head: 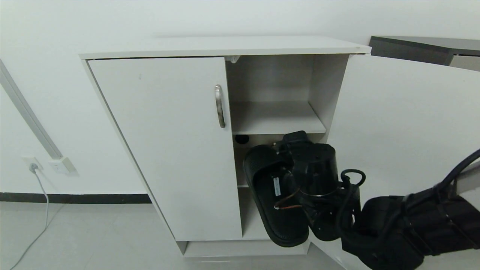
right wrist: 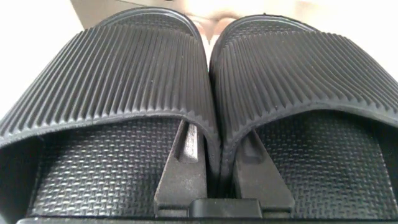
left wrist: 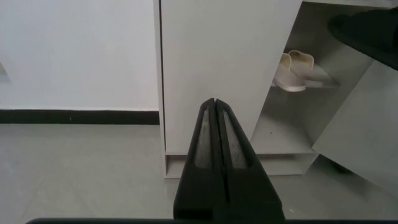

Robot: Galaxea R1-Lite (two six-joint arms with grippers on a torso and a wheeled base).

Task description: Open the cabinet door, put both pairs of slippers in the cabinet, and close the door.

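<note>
Floor (head: 75, 232) of smooth pale tile lies open to the left of the cabinet (head: 225, 47), with two wall sockets (head: 32, 164) and one thin cable (head: 41, 210) trailing down from one of them. The left gripper (left wrist: 214, 106) hangs above that floor facing the cabinet, its two flat fingers pressed together with nothing between them.

The cabinet is matt white board with square edges and two doors. The left door (head: 161, 142) is closed and carries one curved metal handle (head: 219, 106) along its right edge. The right half stands open, and its top shelf (head: 275, 118) is bare. A lower shelf holds one pair of pale slippers (left wrist: 297, 70), lying side by side with open room around them.

Held before the open half, tilted with one end hanging low, are the black slippers (head: 275, 195), two of them, with ribbed rubber straps and pebbled footbeds. The right gripper (right wrist: 219, 155) is clamped on them: one finger runs under each strap, pinching their inner sides together.

The right door (head: 405, 123) is swung wide to the right.
</note>
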